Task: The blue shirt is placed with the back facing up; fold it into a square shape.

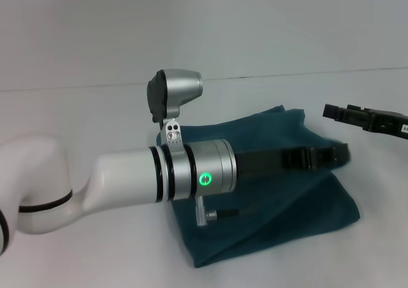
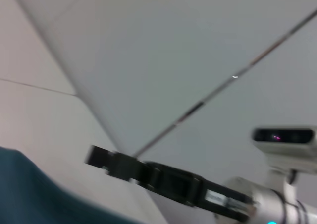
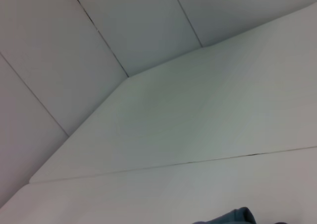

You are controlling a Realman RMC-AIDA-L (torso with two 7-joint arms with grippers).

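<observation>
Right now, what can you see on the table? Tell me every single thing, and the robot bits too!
blue shirt: one, dark teal-blue, folded into a rough square, lying in the middle of the table.
table: one, white, under the shirt and all around it.
left gripper: one, black, on a white and silver arm stretched across above the shirt, tip near the shirt's right edge.
right gripper: one, black, at the right edge of the head view, off the shirt, over the table.

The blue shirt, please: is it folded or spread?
Folded: the blue shirt lies as a compact, roughly square bundle with no sleeves showing.
</observation>
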